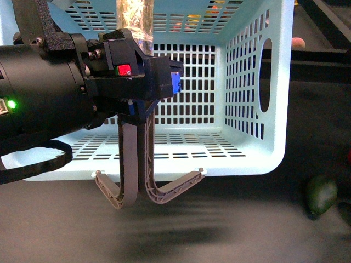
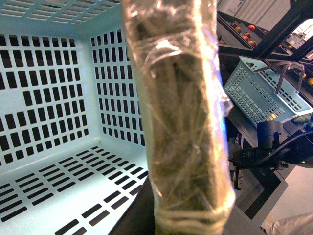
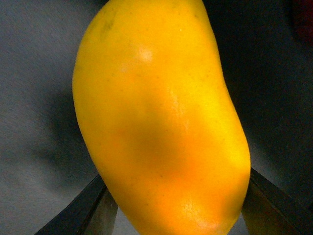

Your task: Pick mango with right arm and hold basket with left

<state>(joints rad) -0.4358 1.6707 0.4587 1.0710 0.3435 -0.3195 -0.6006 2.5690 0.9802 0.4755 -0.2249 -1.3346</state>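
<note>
The pale-blue basket (image 1: 249,109) fills most of the front view, its slotted inside empty. Two grey-brown fingers hang together below the dark-blue block of the left gripper (image 1: 137,55). That gripper sits at the end of the bulky black left arm (image 1: 38,93), whose green light is lit. Only one tape-wrapped handle (image 2: 181,122) shows, reaching over the basket's open top. The handle looks held by the gripper, but I cannot tell whether its jaws are clamped on it or merely hooked under. Nor can I tell whether the basket rests on the dark worktop (image 1: 219,235) or hangs clear of it. The holding half of the task looks in hand. In the right wrist view the mango (image 3: 156,112) sits between the two dark jaws of the right gripper (image 3: 173,196), which meet its flanks on either side near one end. That reads as a grip already made. It is out of the front view, so its place relative to the basket is unknown. The next move probably calls for a steady lift without squeezing harder, since the skin is smooth and the body tapers. It is plain yellow deepening to orange at the gripped end, unmarked and glossy. A dull dark-green fruit (image 1: 321,194) lies on the worktop beside the basket.
</note>
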